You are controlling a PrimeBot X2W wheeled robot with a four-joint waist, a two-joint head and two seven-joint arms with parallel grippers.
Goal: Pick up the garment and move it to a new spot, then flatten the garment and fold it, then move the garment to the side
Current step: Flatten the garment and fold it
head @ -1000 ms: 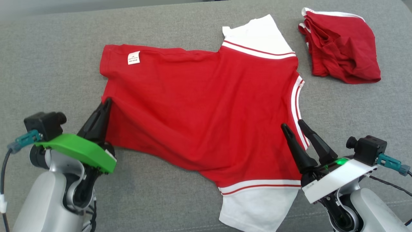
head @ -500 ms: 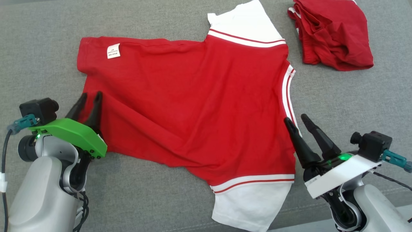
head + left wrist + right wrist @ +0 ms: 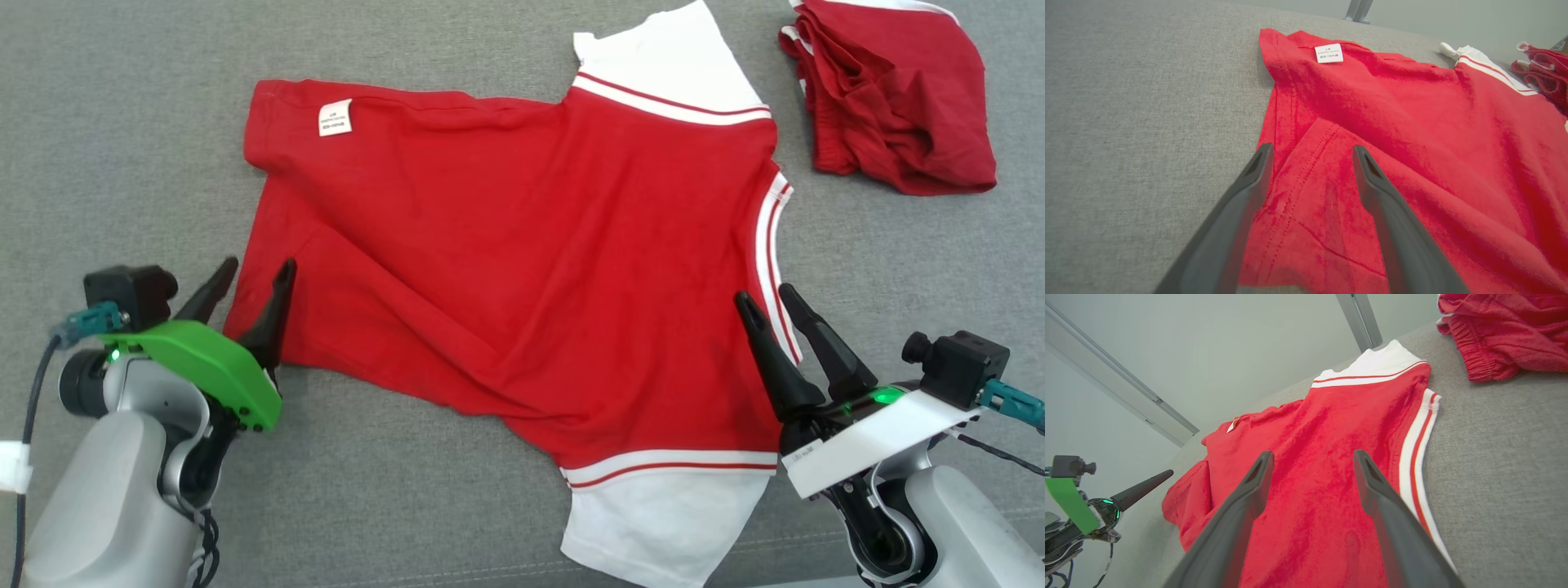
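A red T-shirt garment (image 3: 522, 269) with white sleeves and a white label lies spread on the grey cushion, hem to the left, collar to the right. My left gripper (image 3: 257, 273) stands open at the hem's near corner, fingers apart over the red cloth (image 3: 1327, 192) with nothing gripped. My right gripper (image 3: 763, 298) is open too, hovering over the shirt by the striped collar edge (image 3: 1412, 457). The left gripper (image 3: 1167, 473) also shows at the lower left of the right wrist view.
A second, crumpled red garment (image 3: 890, 98) lies at the far right of the cushion (image 3: 122, 163), and shows at the upper right of the right wrist view (image 3: 1502, 330). Bare grey cushion lies left of the shirt. A pale wall with a metal rail (image 3: 1118, 375) stands behind.
My left gripper has opened and let go of the shirt's hem corner, which now lies flat. The head camera shifted, so the whole picture moved. The right gripper stayed open.
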